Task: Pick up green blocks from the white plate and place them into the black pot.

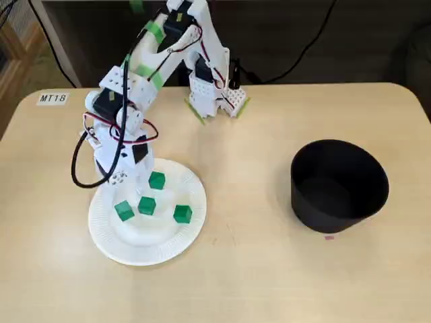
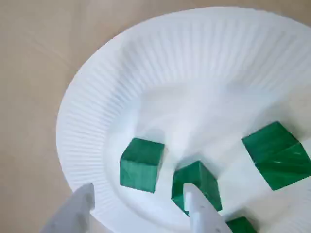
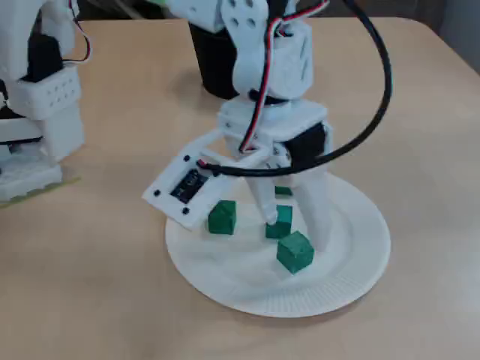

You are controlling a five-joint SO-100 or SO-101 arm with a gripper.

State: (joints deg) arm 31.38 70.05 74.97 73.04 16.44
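Several green blocks lie on the white plate [image 1: 101, 232]. In the wrist view my gripper [image 2: 138, 213] is open and low over the plate [image 2: 97, 97]. One green block [image 2: 142, 164] sits just ahead between the fingers, and a second block [image 2: 197, 182] touches the right finger [image 2: 201, 216]. A third block [image 2: 277, 154] lies further right. From the side, in a fixed view, the gripper [image 3: 297, 229] straddles the nearest block [image 3: 295, 251], with nothing held. The black pot [image 1: 339, 185] stands far to the right and looks empty.
The arm's base [image 1: 215, 94] stands at the back of the wooden table. A label reading MT18 [image 1: 52, 98] is stuck at the back left. In a fixed view, bare tabletop [image 1: 249, 202] separates plate and pot. A cable loop [image 1: 77, 168] hangs beside the wrist.
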